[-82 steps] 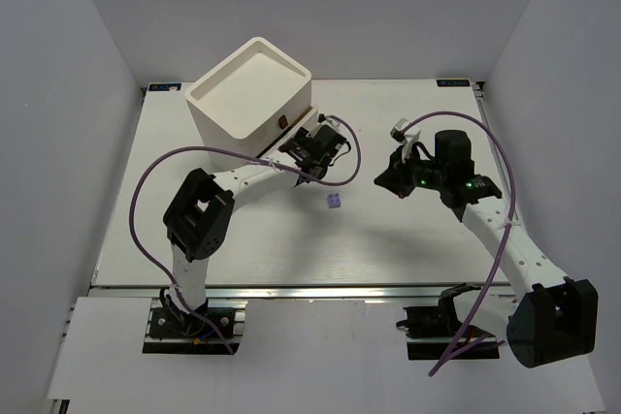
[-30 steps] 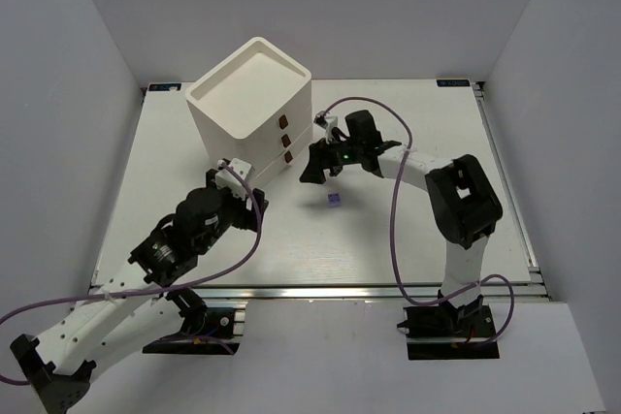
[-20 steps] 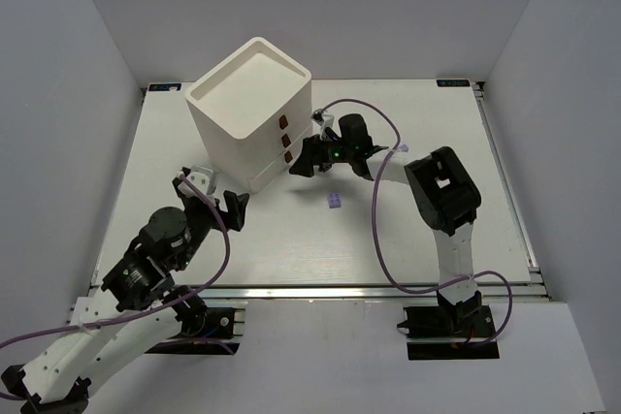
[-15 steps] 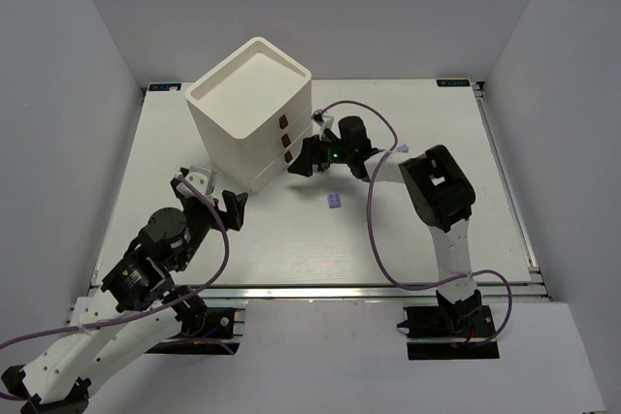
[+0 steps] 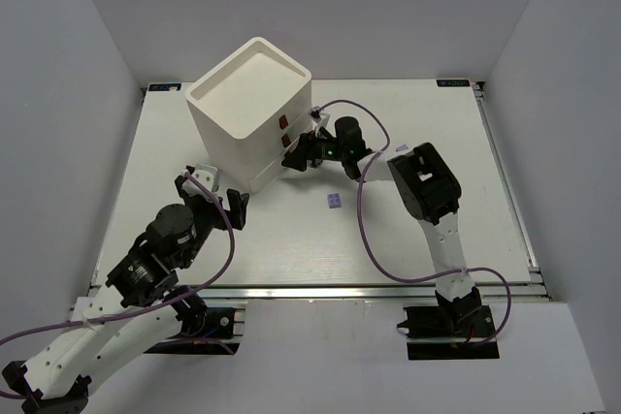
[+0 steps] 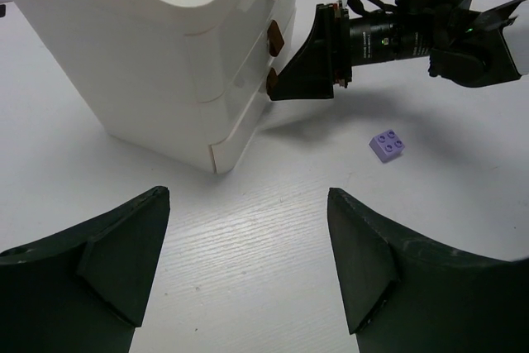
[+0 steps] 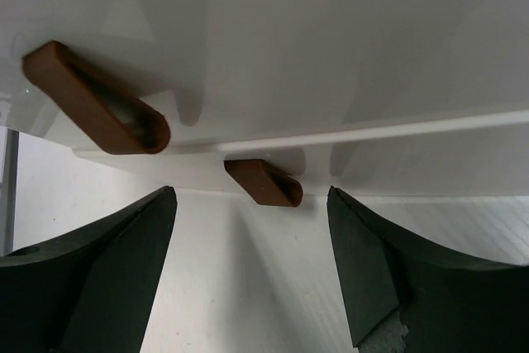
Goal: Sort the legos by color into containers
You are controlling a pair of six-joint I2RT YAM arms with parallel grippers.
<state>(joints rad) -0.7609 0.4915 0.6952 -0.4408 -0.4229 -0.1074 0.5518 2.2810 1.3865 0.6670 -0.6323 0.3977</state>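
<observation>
Purple lego brick (image 5: 334, 201) lies alone on the white table (image 5: 408, 239), studs up, to the right of and nearer than the white drawer cabinet (image 5: 247, 109) and apart from both arms. The right gripper (image 5: 296, 157) is pressed in close to the cabinet's front. Its fingers are spread wide either side of the lowest red-brown handle (image 7: 264, 182) and grip nothing. The left gripper (image 5: 215, 191) hovers at the cabinet's near corner, jaws released and empty, facing the brick.
</observation>
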